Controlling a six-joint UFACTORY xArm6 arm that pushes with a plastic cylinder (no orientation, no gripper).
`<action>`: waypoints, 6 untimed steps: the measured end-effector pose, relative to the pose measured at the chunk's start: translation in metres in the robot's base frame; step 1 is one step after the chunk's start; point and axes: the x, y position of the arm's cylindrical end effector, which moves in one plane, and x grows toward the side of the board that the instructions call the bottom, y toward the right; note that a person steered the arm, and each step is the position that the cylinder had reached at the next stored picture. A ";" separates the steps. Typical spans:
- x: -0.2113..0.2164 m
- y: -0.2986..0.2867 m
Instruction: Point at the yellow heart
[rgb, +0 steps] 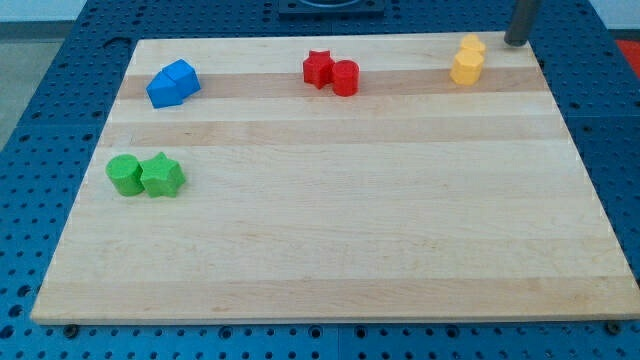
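Two yellow blocks touch near the view's top right: one (472, 45) above, one (466, 68) below. Their shapes are hard to tell, so I cannot say which is the heart. My tip (516, 42) is at the board's top edge, just right of the upper yellow block and apart from it by a small gap. The rod rises out of the view's top.
A red star (318, 68) touches a red cylinder (345, 77) at top centre. Two blue blocks (172, 83) touch at top left. A green cylinder (125, 174) and a green star (162, 176) touch at the left. The wooden board (330, 220) lies on a blue perforated table.
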 end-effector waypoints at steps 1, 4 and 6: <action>0.030 -0.015; -0.014 -0.017; -0.014 -0.048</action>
